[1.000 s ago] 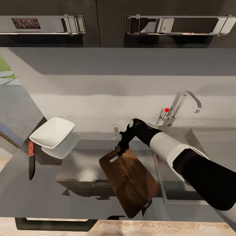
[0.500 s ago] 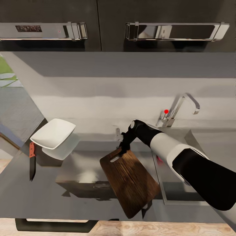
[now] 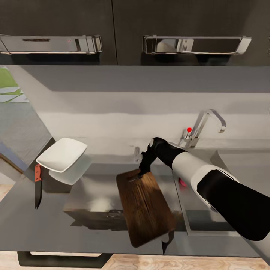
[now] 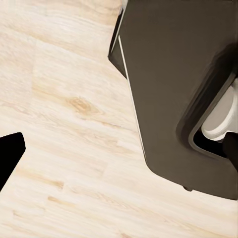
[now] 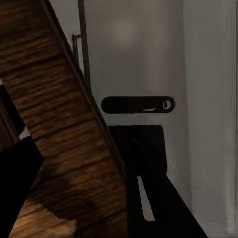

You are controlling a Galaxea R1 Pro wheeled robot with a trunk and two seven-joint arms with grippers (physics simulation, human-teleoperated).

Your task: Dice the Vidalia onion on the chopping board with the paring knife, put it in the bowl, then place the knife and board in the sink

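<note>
on the left of the head view the paring knife [image 3: 37, 186] lies flat on the desk [image 3: 86, 228], red handle toward the wall, just beside the white bowl [image 3: 62, 154], which sits a little further back. whether diced onion is in the bowl cannot be told. in the middle, the chopping board [image 3: 145, 202] hangs tilted above the desk, its slotted end uppermost. the right tool [image 3: 143, 171] is clamped on that slotted end, and the right wrist view shows the board's grain close against the dark fingers. to the right lies the sink [image 3: 204, 221], with the tap [image 3: 204, 125] behind it; a small pink patch shows at its left wall, too small to name. the left tool looks down at the pale floor [image 4: 64, 124]; its opening cannot be told.

the step in hand looks like carrying the board to the sink. the next move calls for swinging it rightward over the rim, lowering it, then letting go. the knife is not yet moved.
</note>
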